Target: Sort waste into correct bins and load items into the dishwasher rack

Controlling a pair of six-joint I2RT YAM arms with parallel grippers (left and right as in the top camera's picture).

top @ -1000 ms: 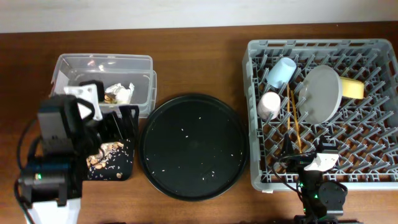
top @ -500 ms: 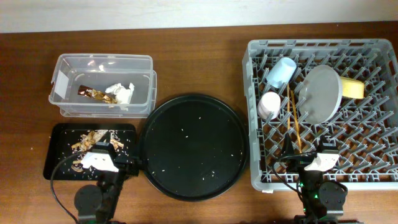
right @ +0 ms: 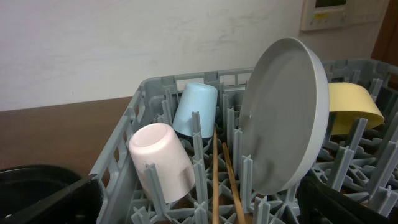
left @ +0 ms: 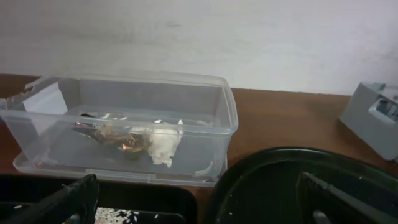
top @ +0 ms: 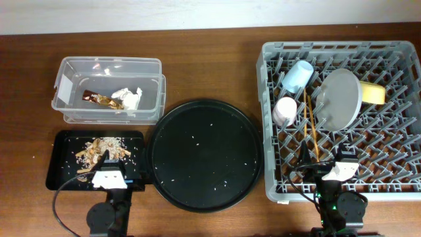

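Observation:
The clear tub (top: 108,69) holds the brown-gold wrapper (top: 99,99) and the white tissue (top: 129,97); both show in the left wrist view, wrapper (left: 106,134) and tissue (left: 163,142). The small black tray (top: 59,171) holds beige food scraps (top: 102,150). The grey rack (top: 395,151) holds the pink cup (top: 285,110), light-blue cup (top: 297,76), grey plate (top: 339,99) on edge, yellow bowl (top: 373,93) and chopsticks (top: 310,128). My left gripper (top: 118,176) is open and empty at the front edge. My right gripper (top: 332,168) is open and empty at the rack's front.
A large round black tray (top: 204,158) with a few white crumbs lies between the bins and the rack. The right wrist view shows the pink cup (right: 163,162), blue cup (right: 194,109), plate (right: 286,134) and bowl (right: 353,107) among upright pegs.
My left arm has drawn back from over the small black tray and tub to the table's front edge, uncovering both. The right arm has not moved.

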